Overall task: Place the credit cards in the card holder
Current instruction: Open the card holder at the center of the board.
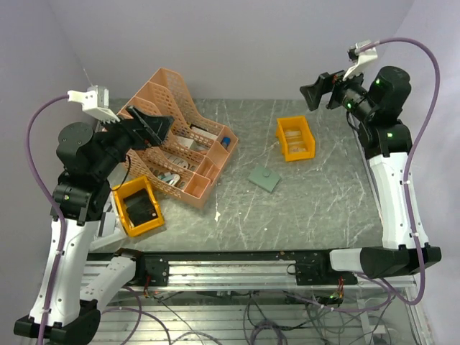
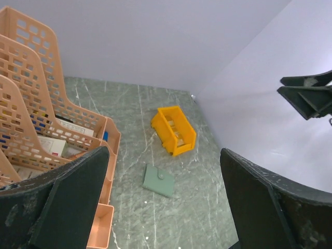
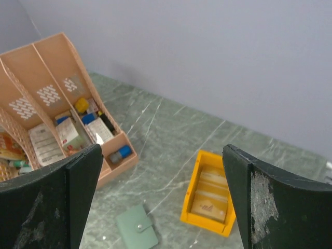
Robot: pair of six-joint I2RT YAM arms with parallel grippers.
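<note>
Both left hand and right hand agape; square grey-green card holder on marbled table.

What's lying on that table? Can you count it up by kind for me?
Orange bins: 2
Peach file rack: 1
Green wallet: 1
Cards: stacked in the far bin, too overlapped to count
White tray: 1
Total: at least 5, cards aside
</note>
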